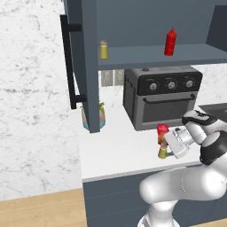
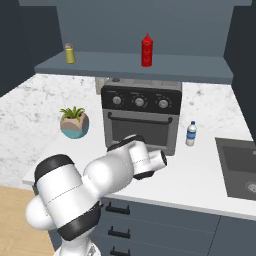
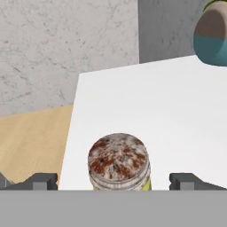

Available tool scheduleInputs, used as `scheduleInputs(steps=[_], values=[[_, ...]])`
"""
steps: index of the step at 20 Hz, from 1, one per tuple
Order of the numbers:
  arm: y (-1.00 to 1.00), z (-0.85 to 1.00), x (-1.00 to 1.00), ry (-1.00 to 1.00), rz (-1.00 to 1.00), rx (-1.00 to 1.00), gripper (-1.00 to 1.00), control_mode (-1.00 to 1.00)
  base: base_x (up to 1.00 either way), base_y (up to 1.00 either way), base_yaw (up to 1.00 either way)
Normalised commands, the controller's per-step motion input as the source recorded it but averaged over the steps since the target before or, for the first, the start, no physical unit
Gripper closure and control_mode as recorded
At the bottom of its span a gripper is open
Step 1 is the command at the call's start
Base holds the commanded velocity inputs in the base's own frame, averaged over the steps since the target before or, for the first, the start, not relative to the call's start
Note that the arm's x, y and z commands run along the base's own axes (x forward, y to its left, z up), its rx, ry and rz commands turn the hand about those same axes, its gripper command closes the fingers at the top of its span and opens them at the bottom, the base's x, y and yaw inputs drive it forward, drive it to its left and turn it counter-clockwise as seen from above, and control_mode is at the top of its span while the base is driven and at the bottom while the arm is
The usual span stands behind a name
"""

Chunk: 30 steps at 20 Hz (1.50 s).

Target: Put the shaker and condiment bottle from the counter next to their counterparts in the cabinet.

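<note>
Near the front edge of the counter (image 1: 115, 146), we have the gripper (image 3: 113, 181) spread wide and empty, its 2 fingertips (image 3: 42, 181) standing on either side of the shaker (image 3: 119, 162), with clear gaps on both sides. In the left base view the shaker (image 1: 163, 152) sits just in front of the condiment bottle (image 1: 162, 133), both ahead of the toaster oven (image 1: 162, 95).

To do this grasp well, we judge we should keep the shaker centred between the fingers, push on until the pads reach the yellow-green body below the speckled cap, then close squarely so it is not tipped or nudged into the bottle behind.

The shaker stands upright, long axis vertical, cap up; the hand view looks at its cap from above and to the side. Its matching shaker (image 1: 103, 49) and the plain red bottle (image 1: 170, 42) stand upright on the shelf of the cabinet (image 1: 150, 55), well apart.
</note>
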Motion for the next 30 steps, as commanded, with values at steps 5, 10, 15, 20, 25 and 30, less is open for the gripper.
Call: scheduleInputs(steps=[5, 10, 15, 20, 25, 30], values=[[0.20, -0.02, 0.09, 0.00, 0.00, 0.00, 1.00, -1.00, 0.00, 0.00, 0.00], [0.15, -0.06, 0.00, 0.00, 0.01, 0.00, 1.00, -1.00, 0.00, 0.00, 0.00], [0.06, 0.12, 0.00, 0.00, 0.02, 0.00, 1.00, -1.00, 0.00, 0.00, 0.00], [0.00, 0.72, 0.00, 0.00, 0.00, -0.01, 1.00, -1.00, 0.00, 0.00, 0.00], [0.06, 0.82, -0.04, 0.00, 0.00, -0.01, 1.00, -1.00, 0.00, 0.00, 0.00], [0.09, 0.80, -0.02, 0.00, 0.00, -0.01, 1.00, -1.00, 0.00, 0.00, 0.00]])
